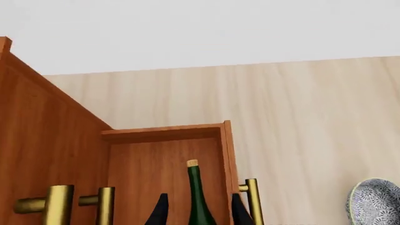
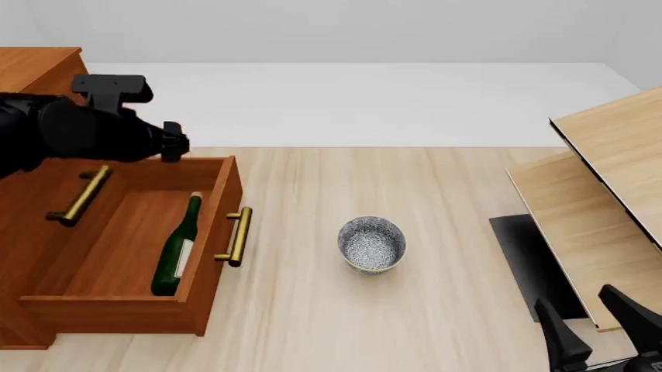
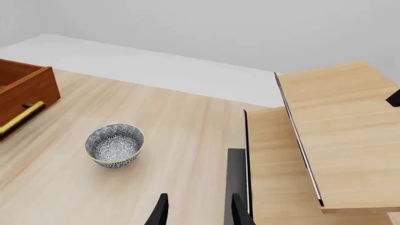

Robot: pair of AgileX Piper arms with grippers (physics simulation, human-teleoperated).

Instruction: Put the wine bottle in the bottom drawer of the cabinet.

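Left gripper (image 1: 198,213) seen spread, fingertips only partly in frame; wine bottle (image 2: 177,248) lies just below, ungripped, inside pulled-out bottom drawer (image 2: 212,232) of cabinet (image 2: 36,74). Bottle base cut off in left wrist view. Right gripper (image 3: 198,211) spread, empty, cropped; speckled bowl (image 2: 371,243) well to its left.

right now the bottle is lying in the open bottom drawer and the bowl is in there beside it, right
Not quite. The bottle does lie in the open bottom drawer, but the bowl is not in there: the front view shows it out on the table, apart from the drawer.
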